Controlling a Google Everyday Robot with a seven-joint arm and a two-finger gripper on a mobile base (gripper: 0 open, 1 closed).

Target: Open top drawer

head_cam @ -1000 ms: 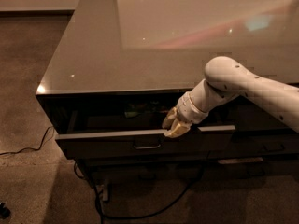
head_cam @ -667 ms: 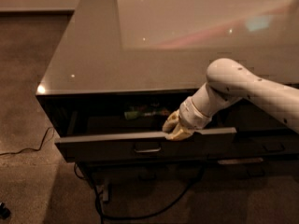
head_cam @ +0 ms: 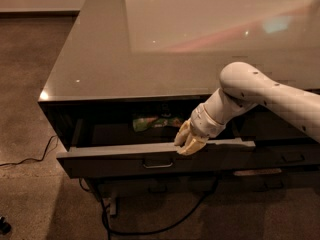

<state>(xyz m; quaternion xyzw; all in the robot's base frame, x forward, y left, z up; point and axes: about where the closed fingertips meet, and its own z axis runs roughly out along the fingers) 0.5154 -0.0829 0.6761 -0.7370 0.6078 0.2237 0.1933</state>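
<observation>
The top drawer (head_cam: pixel 115 160) is a wide, shallow, dark drawer under the glossy counter top (head_cam: pixel 150 44). It stands pulled out, with its grey top edge and dark inside showing. A small loop handle (head_cam: pixel 158 163) sits at the middle of its front. My gripper (head_cam: pixel 187 143), with pale yellowish fingers, rests over the drawer's front edge just right of the handle, at the end of the white arm (head_cam: pixel 270 96) that comes in from the right. A green packet (head_cam: pixel 152 121) lies inside the drawer at the back.
A thin dark rail (head_cam: pixel 165 181) sits below. A narrower drawer column (head_cam: pixel 290 159) is to the right. A black cable (head_cam: pixel 165 224) runs on the carpet under the cabinet, and another cable (head_cam: pixel 30 156) lies at the left.
The drawer has slid further out toward the camera, showing more of its inside and the green packet. My gripper has moved out with its front edge.
</observation>
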